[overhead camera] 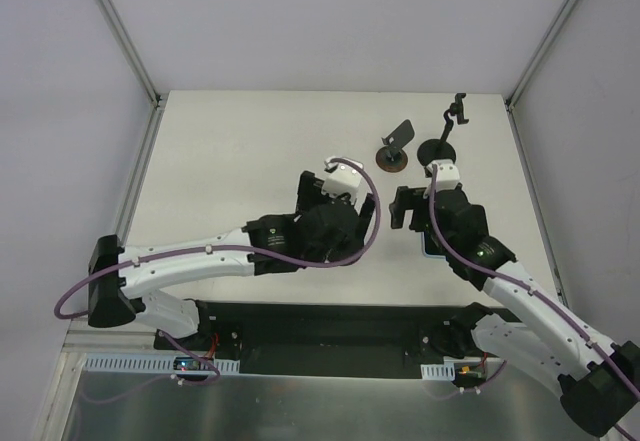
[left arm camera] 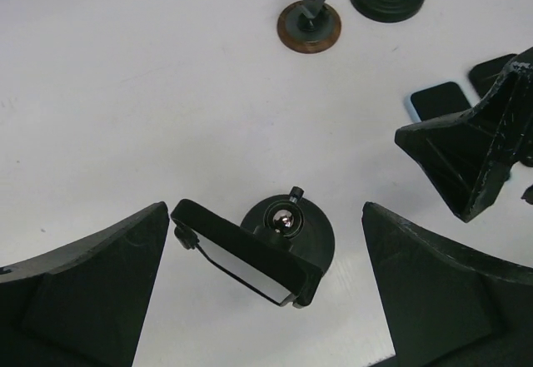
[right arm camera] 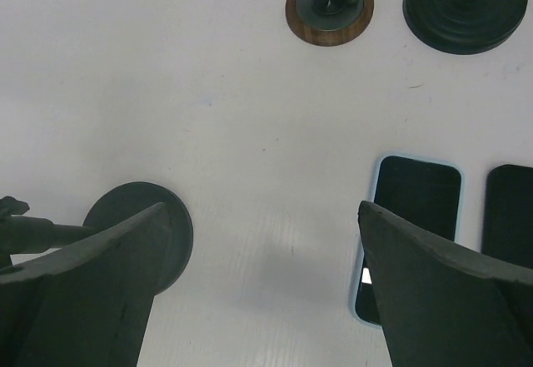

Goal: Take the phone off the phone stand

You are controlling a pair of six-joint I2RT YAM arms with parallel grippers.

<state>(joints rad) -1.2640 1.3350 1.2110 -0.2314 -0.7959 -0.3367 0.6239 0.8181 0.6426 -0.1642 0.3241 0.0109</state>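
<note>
A black phone (left arm camera: 241,255) sits tilted in the cradle of a phone stand with a round black base (left arm camera: 312,227) and a shiny ball joint. My left gripper (left arm camera: 266,296) is open, one finger on each side of the phone, not touching it. In the top view the left gripper (overhead camera: 325,189) covers the phone and stand. My right gripper (right arm camera: 258,284) is open and empty over bare table, just right of that stand's base (right arm camera: 137,234). It shows in the top view (overhead camera: 412,203) beside the left gripper.
A phone in a light blue case (right arm camera: 416,209) and a black phone (right arm camera: 508,217) lie flat under my right finger. An empty stand with a brown base (overhead camera: 392,156) and a black clamp stand (overhead camera: 437,151) stand further back. White walls surround the table.
</note>
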